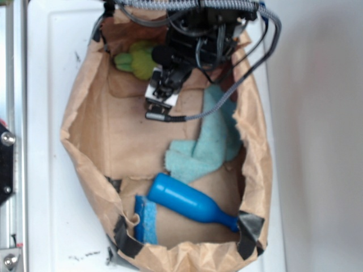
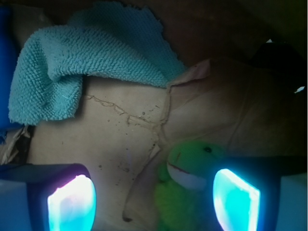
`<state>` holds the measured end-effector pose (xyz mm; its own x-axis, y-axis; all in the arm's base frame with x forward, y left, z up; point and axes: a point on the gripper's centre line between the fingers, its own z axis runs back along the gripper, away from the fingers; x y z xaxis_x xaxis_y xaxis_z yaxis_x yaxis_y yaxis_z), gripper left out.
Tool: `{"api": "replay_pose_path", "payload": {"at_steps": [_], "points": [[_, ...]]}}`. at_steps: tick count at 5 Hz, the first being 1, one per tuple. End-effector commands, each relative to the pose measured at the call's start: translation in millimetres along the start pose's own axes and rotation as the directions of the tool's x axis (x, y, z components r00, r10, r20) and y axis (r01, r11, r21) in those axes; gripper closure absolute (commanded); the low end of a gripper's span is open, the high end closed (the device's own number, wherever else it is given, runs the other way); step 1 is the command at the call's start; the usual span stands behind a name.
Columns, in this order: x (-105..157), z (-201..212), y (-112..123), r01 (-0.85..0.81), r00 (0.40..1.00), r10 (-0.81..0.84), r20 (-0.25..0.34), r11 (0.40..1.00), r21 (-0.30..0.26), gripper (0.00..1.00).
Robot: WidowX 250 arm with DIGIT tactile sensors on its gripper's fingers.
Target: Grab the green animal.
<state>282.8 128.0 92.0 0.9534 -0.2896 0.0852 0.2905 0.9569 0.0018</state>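
Observation:
The green animal [image 1: 138,59] is a small fuzzy plush lying at the far end of a brown paper bag [image 1: 85,119]. In the wrist view the green animal [image 2: 187,180] shows a darker head, a black eye and a white-and-red mouth, and it lies between the two glowing pads, close to the right pad [image 2: 236,199]. My gripper [image 2: 154,199] is open; nothing is pinched between its pads. In the exterior view the gripper [image 1: 160,101] hangs just right of and below the plush, and the arm hides part of the toy.
A teal terry cloth [image 1: 207,148] lies crumpled along the bag's right side, seen as the teal cloth [image 2: 91,62] in the wrist view. A blue bottle [image 1: 190,202] lies near the bag's front. A blue sponge [image 1: 146,221] sits beside it. Bag walls enclose everything.

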Motion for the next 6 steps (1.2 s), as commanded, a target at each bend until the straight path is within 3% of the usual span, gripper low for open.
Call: {"api": "replay_pose_path", "payload": {"at_steps": [1, 3, 4, 6], "points": [[-7.6, 11.2, 15.6, 0.000, 0.994, -0.009, 0.107, 0.996, 0.087, 0.00], [13.1, -18.8, 9.8, -0.016, 0.996, 0.002, 0.093, 0.990, 0.142, 0.00], [16.4, -31.1, 1.7, 0.010, 0.995, -0.024, 0.098, 0.990, 0.142, 0.00], [19.9, -47.7, -12.7, 0.052, 0.986, -0.086, 0.145, 0.974, 0.221, 0.00]]}}
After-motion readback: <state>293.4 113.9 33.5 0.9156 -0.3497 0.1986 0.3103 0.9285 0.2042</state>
